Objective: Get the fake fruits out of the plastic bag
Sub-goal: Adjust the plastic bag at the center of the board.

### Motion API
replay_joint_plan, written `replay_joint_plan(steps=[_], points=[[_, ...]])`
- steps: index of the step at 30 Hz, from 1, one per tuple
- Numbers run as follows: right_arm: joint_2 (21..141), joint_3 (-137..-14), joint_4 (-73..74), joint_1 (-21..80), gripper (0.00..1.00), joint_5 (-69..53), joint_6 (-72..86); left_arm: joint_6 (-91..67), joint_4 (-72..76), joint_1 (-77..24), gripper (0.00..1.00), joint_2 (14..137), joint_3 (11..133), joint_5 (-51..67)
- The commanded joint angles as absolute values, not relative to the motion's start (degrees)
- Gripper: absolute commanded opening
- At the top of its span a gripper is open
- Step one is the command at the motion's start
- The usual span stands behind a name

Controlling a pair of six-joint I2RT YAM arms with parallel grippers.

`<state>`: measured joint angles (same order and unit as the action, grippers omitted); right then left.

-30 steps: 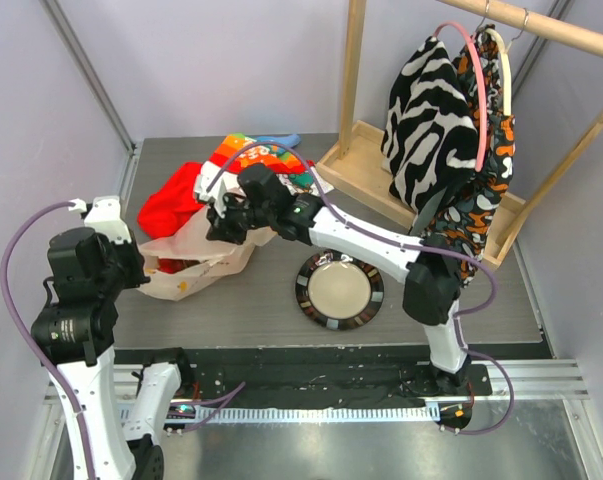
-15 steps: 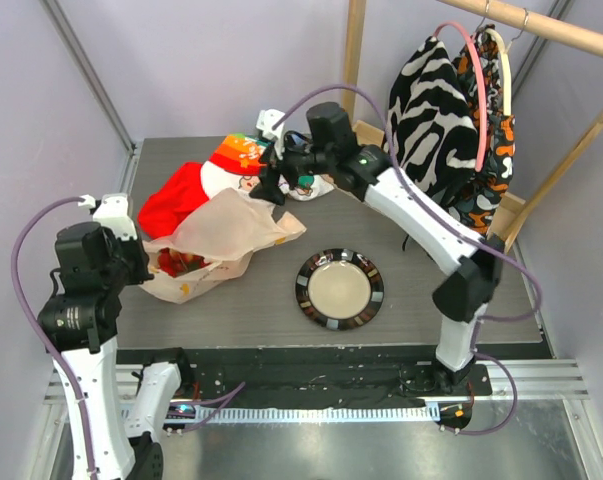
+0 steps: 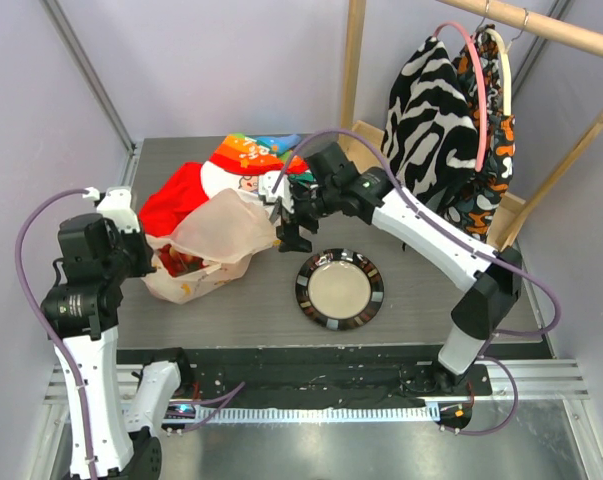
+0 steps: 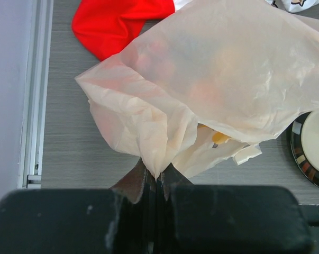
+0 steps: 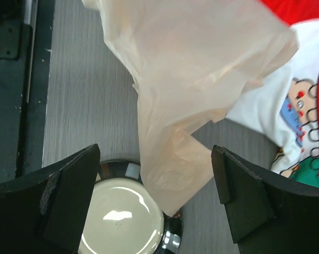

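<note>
A cream plastic bag (image 3: 216, 235) lies crumpled on the left half of a grey table (image 3: 431, 310), partly over a red cloth (image 3: 171, 195). The fake fruits (image 3: 181, 262) are inside it: red shapes show through the plastic at the low end nearest the left arm. None is out on the table.

The bag's long axis runs roughly left to right. At its left end the left gripper (image 4: 158, 180) has its fingers pressed together on a pinched fold of plastic. At the right end a loose flap hangs between the fingers of the right gripper (image 5: 155, 159), which are spread wide and clamp nothing; whether they touch the plastic cannot be told.

A dark-rimmed plate (image 3: 306, 290) sits just beside the bag, below the right gripper.

The fruits lie to the left of the right gripper, towards the left arm, so the free hand would likely reach that way.
</note>
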<state>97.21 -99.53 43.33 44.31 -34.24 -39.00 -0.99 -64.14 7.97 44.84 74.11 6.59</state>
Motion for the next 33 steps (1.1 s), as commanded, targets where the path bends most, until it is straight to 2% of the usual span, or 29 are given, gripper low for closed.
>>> replay_joint_plan(steps=[1, 3, 6, 8, 9, 11, 12, 13, 15, 19, 23, 24, 27, 31, 33], points=[[97.9, -97.91, 38.51, 45.44, 0.92, -29.1, -37.8, -0.18, -61.7, 8.17, 0.0, 44.83, 73.83, 7.29], [98.52, -97.91, 34.12, 45.44, 0.89, -27.16, -34.3, -0.18, -61.35, 8.26, 0.0, 44.74, 73.3, 7.21], [100.45, -98.17, 26.12, 45.44, 0.77, -24.18, -29.45, 1.41, -60.3, 8.26, 0.0, 45.35, 72.6, 7.64], [102.74, -100.1, 23.74, 45.0, 0.59, -24.78, -26.2, 1.58, -58.29, 8.26, 0.0, 46.31, 72.25, 8.43], [103.7, -101.33, 23.47, 44.74, 0.38, -25.05, -25.23, 1.5, -57.14, 8.26, 0.0, 46.93, 72.07, 8.79], [108.25, -105.89, 22.07, 43.51, 0.13, -24.09, -21.2, 0.97, -52.5, 8.26, 0.0, 48.68, 72.07, 9.4], [110.54, -107.82, 21.02, 42.72, 0.05, -22.25, -19.27, 0.62, -50.9, 8.26, 0.0, 52.0, 72.59, 8.71], [112.57, -113.06, 19.96, 41.58, 0.01, -21.28, -16.46, 0.44, -49.32, 8.17, 0.0, 53.95, 73.64, 8.53], [119.68, -120.02, 16.62, 37.82, 0.01, -18.74, -7.42, 0.35, -46.5, 8.17, 0.0, 61.82, 79.25, 8.79], [127.34, -139.23, 11.08, 33.67, 0.01, -13.63, -1.76, -2.46, -46.49, 8.17, 0.0, 73.7, 96.71, 10.71], [130.7, -151.87, 10.99, 29.63, 0.01, -13.53, 3.51, -3.43, -46.23, 8.09, 0.0, 77.08, 105.37, 12.57], [129.65, -151.35, 11.07, 29.27, 0.01, -13.71, 3.43, -3.51, -46.49, 8.0, 0.0, 76.82, 105.82, 12.83], [121.05, -139.52, 10.29, 28.56, 0.01, -16.95, 2.64, -2.99, -47.72, 8.09, 0.0, 72.61, 101.97, 14.58], [106.83, -113.11, 9.84, 28.48, 0.01, -21.71, 2.1, -2.2, -52.54, 7.91, 0.0, 65.58, 88.03, 17.66], [102.85, -105.16, 10.54, 28.56, 0.01, -23.2, 3.42, -2.02, -54.13, 7.82, 0.0, 62.06, 83.52, 19.51]])
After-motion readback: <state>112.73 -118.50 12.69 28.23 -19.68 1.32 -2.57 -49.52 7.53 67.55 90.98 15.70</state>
